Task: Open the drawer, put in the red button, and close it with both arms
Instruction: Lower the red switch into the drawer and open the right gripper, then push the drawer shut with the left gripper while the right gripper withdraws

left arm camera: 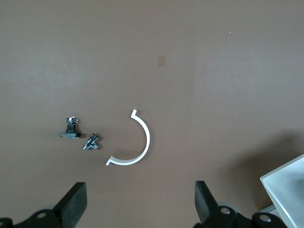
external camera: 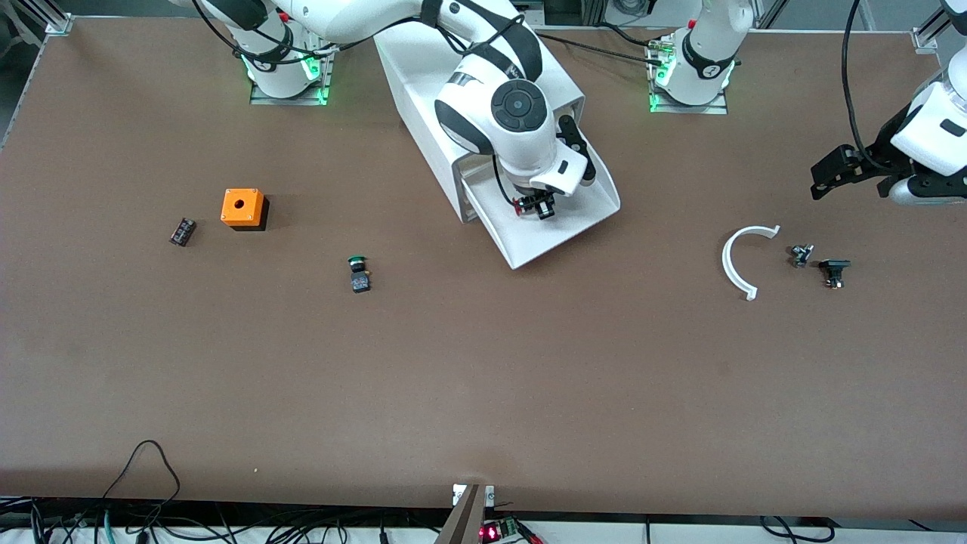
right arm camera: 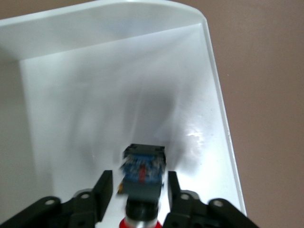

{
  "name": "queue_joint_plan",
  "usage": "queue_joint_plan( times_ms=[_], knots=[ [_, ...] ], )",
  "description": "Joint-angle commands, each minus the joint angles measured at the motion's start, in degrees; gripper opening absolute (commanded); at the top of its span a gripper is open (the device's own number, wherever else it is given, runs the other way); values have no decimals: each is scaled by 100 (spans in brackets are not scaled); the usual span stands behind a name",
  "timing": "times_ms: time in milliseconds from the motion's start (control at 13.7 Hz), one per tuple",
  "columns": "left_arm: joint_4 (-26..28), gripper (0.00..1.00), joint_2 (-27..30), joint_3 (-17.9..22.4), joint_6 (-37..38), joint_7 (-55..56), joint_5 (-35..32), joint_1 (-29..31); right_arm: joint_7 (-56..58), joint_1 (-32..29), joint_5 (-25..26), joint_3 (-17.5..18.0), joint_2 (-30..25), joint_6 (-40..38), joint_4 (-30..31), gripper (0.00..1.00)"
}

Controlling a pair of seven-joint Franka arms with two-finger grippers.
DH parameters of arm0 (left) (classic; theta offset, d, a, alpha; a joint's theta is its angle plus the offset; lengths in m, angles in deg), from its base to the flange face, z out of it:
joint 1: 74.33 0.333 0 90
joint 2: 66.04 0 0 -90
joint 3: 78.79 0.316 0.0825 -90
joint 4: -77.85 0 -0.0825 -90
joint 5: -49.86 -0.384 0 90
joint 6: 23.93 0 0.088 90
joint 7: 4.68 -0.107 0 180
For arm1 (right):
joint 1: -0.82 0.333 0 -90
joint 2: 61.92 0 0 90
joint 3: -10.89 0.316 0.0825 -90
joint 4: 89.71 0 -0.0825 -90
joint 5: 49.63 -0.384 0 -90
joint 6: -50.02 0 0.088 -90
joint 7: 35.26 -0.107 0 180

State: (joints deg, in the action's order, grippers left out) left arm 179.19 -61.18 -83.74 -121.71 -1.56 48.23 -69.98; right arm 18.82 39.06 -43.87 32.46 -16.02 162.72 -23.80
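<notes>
The white drawer (external camera: 563, 236) stands pulled out of the white cabinet (external camera: 423, 75) at the table's middle. My right gripper (external camera: 535, 205) is low inside the drawer, open. The red button (external camera: 529, 204) sits between its fingers with a gap on each side. In the right wrist view the button (right arm camera: 142, 171) is blurred on the drawer's floor (right arm camera: 95, 95), red cap toward the bottom of the view, between the fingers of my right gripper (right arm camera: 137, 183). My left gripper (external camera: 831, 175) waits open and empty above the left arm's end of the table, as the left wrist view (left arm camera: 140, 194) shows.
A green-capped button (external camera: 359, 273), an orange box with a hole (external camera: 243, 208) and a small black part (external camera: 182, 231) lie toward the right arm's end. A white arc piece (external camera: 740, 261) and two small parts (external camera: 801, 255) (external camera: 834, 270) lie toward the left arm's end.
</notes>
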Motion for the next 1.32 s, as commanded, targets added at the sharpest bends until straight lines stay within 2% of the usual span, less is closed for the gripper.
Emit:
queue_joint_plan(
  times_ms=[0,146,293,439,585,805,951,1098,1244],
  knots=[
    [-71,100,-11,3,84,5,-145,-31,-194,149,-23,-109,51,-64,-236,100],
    [-71,100,-11,3,76,5,-145,-31,-668,105,-23,-100,-97,-64,-263,100],
    [-80,100,-29,3,58,23,-145,-48,-994,-9,-32,-144,-509,-90,-254,100],
    [-71,100,-186,-6,-90,84,-102,-179,-1852,-176,-32,-258,-941,-116,-201,100],
    [69,100,-510,-49,-546,346,12,-267,-2644,-290,-32,-529,-1196,-65,-70,100],
    [359,100,-1073,-478,-1389,1688,250,-478,-4302,-299,-23,-1222,-1732,-38,527,100],
    [369,100,-1590,-734,-1760,2820,250,-758,-5385,-421,-32,-1601,-1777,-107,564,100],
    [403,100,-2136,-770,-2434,3806,250,-1093,-6186,-720,-32,-1682,-1786,-387,659,100],
    [447,100,-2497,-762,-2946,4205,224,-1514,-7484,-800,38,-1848,-1803,-827,800,100]
  ],
)
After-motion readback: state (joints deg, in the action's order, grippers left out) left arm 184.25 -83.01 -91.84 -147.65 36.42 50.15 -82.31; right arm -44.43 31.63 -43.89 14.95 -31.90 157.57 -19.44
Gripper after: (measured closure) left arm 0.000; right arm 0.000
